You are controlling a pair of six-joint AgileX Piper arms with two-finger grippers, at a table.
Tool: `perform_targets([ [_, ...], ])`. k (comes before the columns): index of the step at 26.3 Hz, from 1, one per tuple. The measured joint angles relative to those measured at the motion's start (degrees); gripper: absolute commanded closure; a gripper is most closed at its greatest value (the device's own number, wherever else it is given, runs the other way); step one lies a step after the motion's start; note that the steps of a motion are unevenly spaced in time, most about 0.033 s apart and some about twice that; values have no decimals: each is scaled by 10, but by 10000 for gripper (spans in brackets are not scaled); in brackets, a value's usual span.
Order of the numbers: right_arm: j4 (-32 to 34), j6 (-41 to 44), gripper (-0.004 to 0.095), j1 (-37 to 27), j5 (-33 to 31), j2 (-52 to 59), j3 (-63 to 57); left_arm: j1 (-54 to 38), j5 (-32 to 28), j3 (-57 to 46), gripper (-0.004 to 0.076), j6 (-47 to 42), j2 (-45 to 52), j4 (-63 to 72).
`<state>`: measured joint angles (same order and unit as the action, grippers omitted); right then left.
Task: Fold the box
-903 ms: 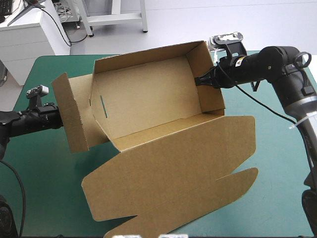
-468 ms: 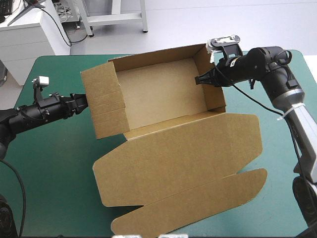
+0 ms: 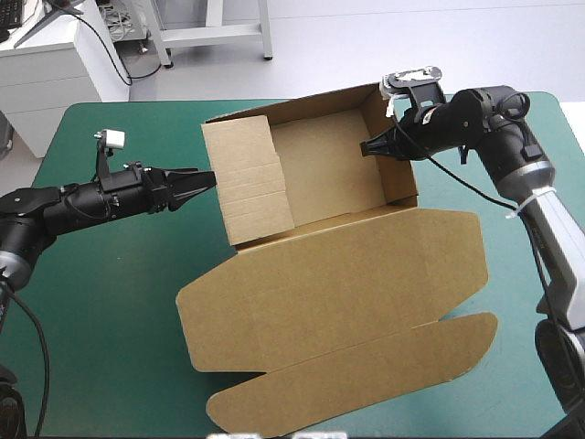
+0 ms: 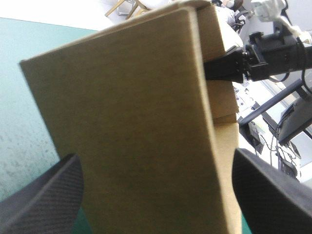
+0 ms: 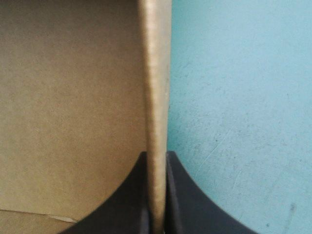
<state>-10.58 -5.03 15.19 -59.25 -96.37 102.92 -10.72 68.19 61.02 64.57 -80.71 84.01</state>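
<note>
The brown box (image 3: 320, 165) stands as an open tray at mid-table, its lid (image 3: 338, 293) flat toward the near edge. Its left end flap (image 3: 249, 187) leans inward over the tray. My left gripper (image 3: 208, 179) is at that flap's outer face; in the left wrist view the gripper (image 4: 156, 156) is open, the flap (image 4: 126, 97) filling the space ahead between the fingers. My right gripper (image 3: 368, 146) is shut on the right end wall (image 3: 395, 155). In the right wrist view the wall's edge (image 5: 155, 73) runs straight up from the pinched fingers of the right gripper (image 5: 156, 158).
The teal-green cover (image 3: 101, 302) shows to the left of the box and along the right side (image 3: 526, 329). The lid's tuck flap (image 3: 366, 375) reaches almost to the table's near edge. The right gripper (image 4: 219, 68) also shows beyond the flap in the left wrist view.
My left gripper has moved right, swinging the left end flap from splayed outward to upright and then inward over the tray. The box shifted slightly. The right gripper kept its hold.
</note>
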Motion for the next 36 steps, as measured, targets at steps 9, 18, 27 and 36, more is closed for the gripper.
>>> perform_targets([
  [9, 6, 10, 925, 0, 11, -2, 0, 2, 4, 2, 160, -52, 32, 11],
  [18, 13, 17, 915, 14, 12, -2, 0, 7, 5, 4, 160, -90, 34, -7],
  [27, 134, 88, 913, 83, 19, -2, 0, 112, -87, 48, 160, -268, 34, -226],
  [36, 220, 174, 913, 122, 18, 10, 0, 239, -206, 112, 242, -519, 34, -469],
])
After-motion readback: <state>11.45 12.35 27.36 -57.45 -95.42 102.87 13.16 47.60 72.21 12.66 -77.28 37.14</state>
